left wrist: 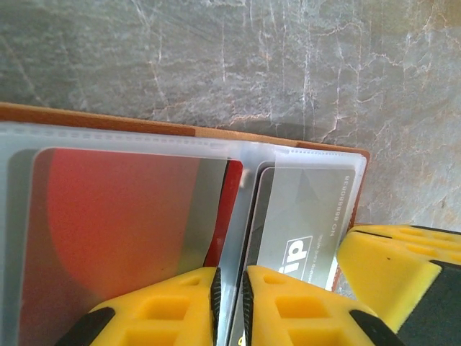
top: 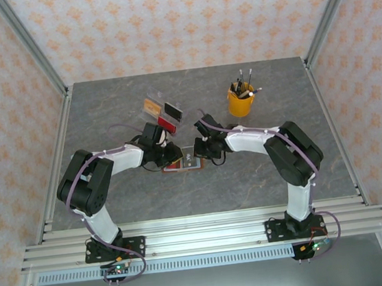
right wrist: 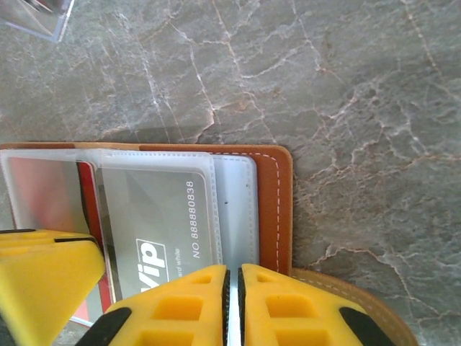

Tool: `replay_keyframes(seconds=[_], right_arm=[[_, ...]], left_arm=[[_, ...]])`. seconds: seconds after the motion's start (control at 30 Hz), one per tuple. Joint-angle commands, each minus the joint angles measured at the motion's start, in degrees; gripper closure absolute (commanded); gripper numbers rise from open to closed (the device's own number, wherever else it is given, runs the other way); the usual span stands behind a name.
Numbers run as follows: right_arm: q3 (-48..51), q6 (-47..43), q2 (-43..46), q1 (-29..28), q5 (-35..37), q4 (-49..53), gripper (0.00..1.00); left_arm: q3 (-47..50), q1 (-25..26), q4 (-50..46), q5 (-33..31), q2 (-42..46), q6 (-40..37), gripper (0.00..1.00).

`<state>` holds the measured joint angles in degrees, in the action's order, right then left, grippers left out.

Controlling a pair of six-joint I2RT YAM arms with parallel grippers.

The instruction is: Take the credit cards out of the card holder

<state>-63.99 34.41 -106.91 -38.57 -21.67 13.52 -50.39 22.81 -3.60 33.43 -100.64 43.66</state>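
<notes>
Both arms are down over the open card holder (top: 181, 163) on the marble-look table (top: 105, 118), mid-table between the two grippers.

Left gripper (left wrist: 230, 303): yellow fingers nearly together, a thin gap left, straddling the edge of a clear sleeve. Just ahead of its tips to the left sits a red card (left wrist: 115, 231) in its sleeve; to the right, a grey VIP card (left wrist: 302, 231). Can't tell if it has actually pinched a card or only plastic.

Right gripper (right wrist: 232, 303): fingers nearly touching, tips over the pale sleeve strip inside the holder's brown leather edge (right wrist: 277, 209), VIP card (right wrist: 166, 223) just left of them. Looks like it's pinning or pinching that side; exact hold unclear.

Step, as judged: still at first extraction — cards all seated in sleeves, none out. Right seems to be steadying the holder, left going for a card.

Next move needs a firm pinch on the card edge alone, not the sleeve, then a straight pull along the pocket while the other side stays held down.
</notes>
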Motion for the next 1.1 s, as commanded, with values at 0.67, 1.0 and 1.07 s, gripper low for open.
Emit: replay_keyframes(seconds=[0.67,1.0,1.07], right_arm=[[-3.78,-3.03,-6.09,-0.28,-2.49,3.95,0.87],[-3.95,-3.08,-6.71,-0.37,-0.94,5.26,0.87],[-4.04,-3.10,-6.65,-0.37,-0.40,5.68,0.87]], left_arm=[[3.58,-1.35,6.47,4.19,-3.42,2.77,0.79],[4.53,-2.06,8.52,5.39,-3.34,2.92,0.86],[4.68,-2.24,8.74,5.50,-3.18,2.77,0.87]])
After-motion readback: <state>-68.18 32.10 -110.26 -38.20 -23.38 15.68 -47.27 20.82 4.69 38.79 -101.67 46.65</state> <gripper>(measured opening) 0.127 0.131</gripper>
